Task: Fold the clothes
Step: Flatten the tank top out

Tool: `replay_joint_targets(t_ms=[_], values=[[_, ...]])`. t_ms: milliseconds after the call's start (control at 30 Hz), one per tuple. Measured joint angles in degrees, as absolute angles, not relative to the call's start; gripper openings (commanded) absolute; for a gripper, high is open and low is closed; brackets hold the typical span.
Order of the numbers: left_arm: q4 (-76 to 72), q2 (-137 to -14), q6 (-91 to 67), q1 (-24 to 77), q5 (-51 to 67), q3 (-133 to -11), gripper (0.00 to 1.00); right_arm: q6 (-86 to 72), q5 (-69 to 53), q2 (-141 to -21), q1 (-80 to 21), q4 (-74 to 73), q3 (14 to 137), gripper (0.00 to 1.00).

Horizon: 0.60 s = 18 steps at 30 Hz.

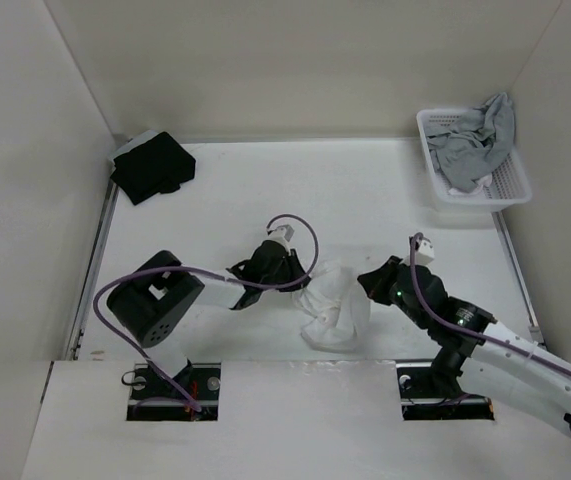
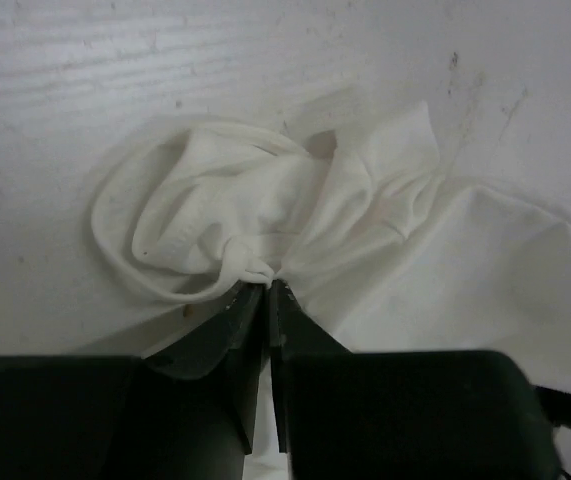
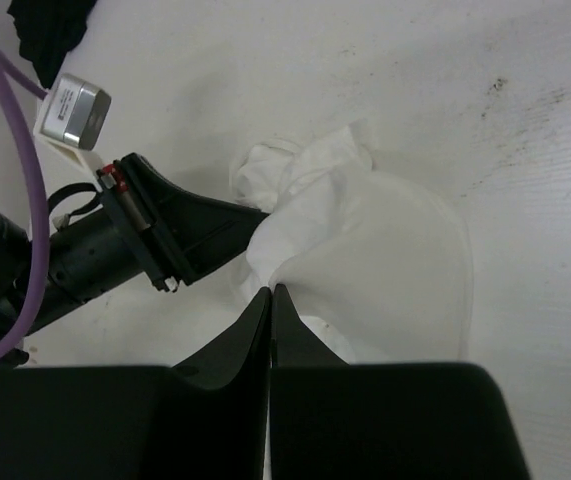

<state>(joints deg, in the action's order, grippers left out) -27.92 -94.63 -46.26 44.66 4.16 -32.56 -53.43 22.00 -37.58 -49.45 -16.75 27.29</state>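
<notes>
The white camisole (image 1: 333, 310) lies crumpled on the surface (image 1: 265, 190), near its front edge, between the two arms. At its 10 o'clock edge the left gripper (image 2: 267, 288) is clamped on a gathered pinch of the cloth. At 2 o'clock the right gripper (image 3: 270, 292) has its fingers together, tips touching the fabric edge; whether any cloth is caught, I cannot tell. A black garment (image 1: 153, 166) sits far off at 10 o'clock. A basket (image 1: 480, 200) holding a grey garment (image 1: 475, 140) sits at 1 o'clock.
</notes>
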Motion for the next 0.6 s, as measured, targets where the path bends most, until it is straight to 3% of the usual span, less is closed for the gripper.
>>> replay_joint_targets(t_ms=[100,300,367,500,600], values=[[-25.67,-96.12,-46.26,42.68,3.7,-36.45,0.03,-52.9,21.74,-39.18,-49.1,-15.46,27.29,0.0],[-24.16,-95.33,-45.58,33.04,-5.17,-51.55,0.11,-51.81,20.91,-41.3,-46.74,-12.62,27.24,0.0],[-24.77,-94.8,-45.52,31.2,-7.01,-54.57,0.19,-51.81,20.69,-41.23,-46.02,-11.51,26.89,0.0],[-25.21,-94.35,-44.88,29.26,-9.32,-56.73,0.48,-51.88,20.21,-41.15,-44.73,-10.2,24.86,0.0],[-23.9,-94.35,-44.03,28.99,-9.98,-56.62,0.45,-52.31,19.79,-41.15,-43.24,-10.17,23.27,0.0]])
